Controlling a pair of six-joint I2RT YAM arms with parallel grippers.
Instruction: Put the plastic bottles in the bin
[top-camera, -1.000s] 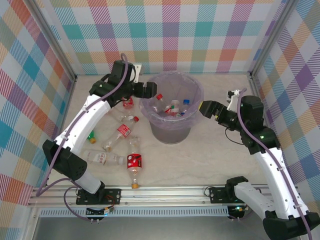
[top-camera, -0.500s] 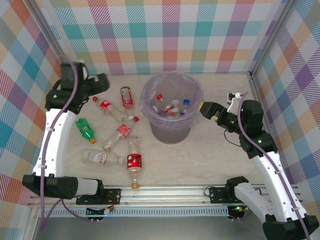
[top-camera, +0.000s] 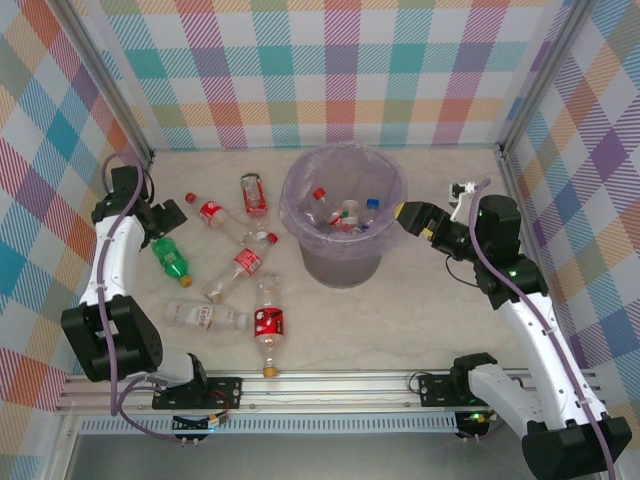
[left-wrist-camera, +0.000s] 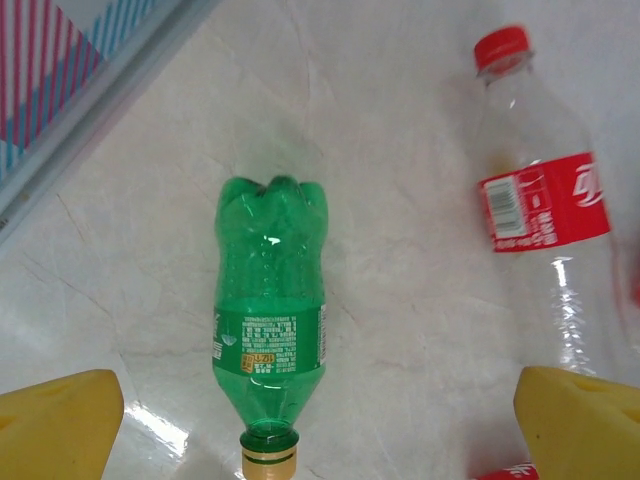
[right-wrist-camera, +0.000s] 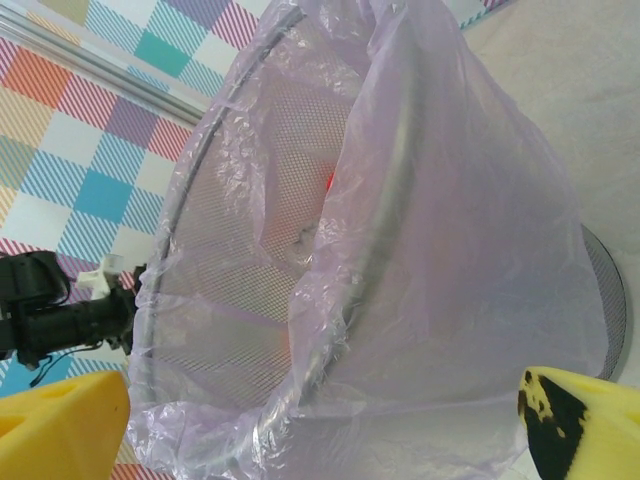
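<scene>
Ribbed green bottle (left-wrist-camera: 268, 300) on marbled tbl (left-wrist-camera: 400, 150); mesh bin (right-wrist-camera: 604, 300) w/ crinkly liner (right-wrist-camera: 470, 250).

green bottle (left-wrist-camera: 270, 330): cap cropped at bottom edge; bin (right-wrist-camera: 455, 250): contents blurred.

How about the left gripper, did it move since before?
Yes. The left gripper swung left, away from the bin rim, and now hangs over the green bottle.
</scene>
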